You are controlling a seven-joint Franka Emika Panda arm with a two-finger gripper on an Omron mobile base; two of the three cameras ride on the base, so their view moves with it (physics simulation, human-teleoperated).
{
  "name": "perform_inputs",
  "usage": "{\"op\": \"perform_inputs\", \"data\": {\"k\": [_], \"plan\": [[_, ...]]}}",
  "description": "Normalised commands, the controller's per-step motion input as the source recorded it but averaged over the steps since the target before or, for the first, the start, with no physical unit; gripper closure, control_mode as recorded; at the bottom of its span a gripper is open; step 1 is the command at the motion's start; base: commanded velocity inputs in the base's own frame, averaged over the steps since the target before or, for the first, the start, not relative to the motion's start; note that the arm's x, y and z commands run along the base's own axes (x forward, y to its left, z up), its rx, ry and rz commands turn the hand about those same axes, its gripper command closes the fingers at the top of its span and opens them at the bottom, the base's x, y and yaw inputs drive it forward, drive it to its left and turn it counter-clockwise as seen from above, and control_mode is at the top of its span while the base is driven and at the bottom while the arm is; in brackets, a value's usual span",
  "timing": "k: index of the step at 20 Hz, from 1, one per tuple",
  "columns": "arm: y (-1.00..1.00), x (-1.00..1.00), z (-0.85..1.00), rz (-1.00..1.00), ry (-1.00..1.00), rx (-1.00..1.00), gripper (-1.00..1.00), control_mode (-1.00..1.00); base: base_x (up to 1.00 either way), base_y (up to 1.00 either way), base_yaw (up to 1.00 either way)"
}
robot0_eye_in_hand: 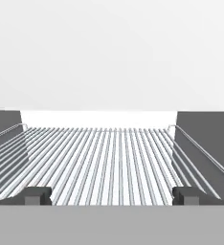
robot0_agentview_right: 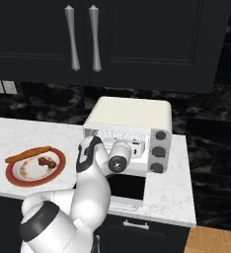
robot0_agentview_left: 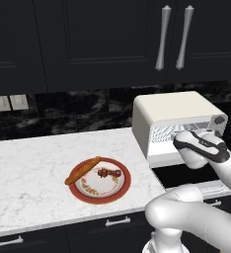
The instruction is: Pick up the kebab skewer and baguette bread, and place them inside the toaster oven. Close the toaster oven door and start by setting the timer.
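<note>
Left base view: the toaster oven [robot0_agentview_left: 174, 111] sits on the white marble counter [robot0_agentview_left: 33, 163], its door [robot0_agentview_left: 186, 175] dropped open and flat. The arm's hand reaches into the oven mouth, so the fingers are hidden here. Well off to the hand's left, a red-rimmed plate [robot0_agentview_left: 100, 192] carries the baguette bread [robot0_agentview_left: 83, 169] across its far-left rim and the kebab skewer [robot0_agentview_left: 109, 173] near its middle (both untouched).

Right base view: same layout; hand at the oven opening, door [robot0_agentview_right: 127, 190] down below it, three grey knobs [robot0_agentview_right: 159, 150] to the hand's right. Plate [robot0_agentview_right: 19, 179], baguette [robot0_agentview_right: 27, 154] and skewer [robot0_agentview_right: 47, 161] lie far to its left.

Hand view: the gripper [robot0_eye_in_hand: 111, 195] is spread wide and holds nothing, fingertips [robot0_eye_in_hand: 37, 195] low at either side over the wire rack [robot0_eye_in_hand: 109, 158] inside the oven.
</note>
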Motion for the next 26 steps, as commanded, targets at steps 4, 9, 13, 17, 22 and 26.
{"op": "perform_inputs", "data": {"k": [4, 9, 13, 17, 22, 26], "plan": [[0.0, 0.21, -0.01, 0.0, 0.11, 0.0, -1.0, -1.0, 0.0, 0.0, 0.0], [0.0, 0.06, 0.0, 0.0, 0.17, 0.0, -1.0, -1.0, 0.0, 0.0, 0.0], [0.0, 0.08, 0.0, 0.0, 0.14, 0.0, -1.0, -1.0, 0.0, 0.0, 0.0], [0.0, 0.01, -0.08, 0.0, 0.12, 0.0, -1.0, -1.0, 0.0, 0.0, 0.0], [-0.08, -0.41, -0.68, 0.0, 0.21, 0.0, -1.0, -1.0, 0.0, 0.0, 0.0], [-0.11, -0.65, -0.85, 0.0, 0.2, 0.0, -1.0, -1.0, 0.0, 0.0, 0.0]]}}
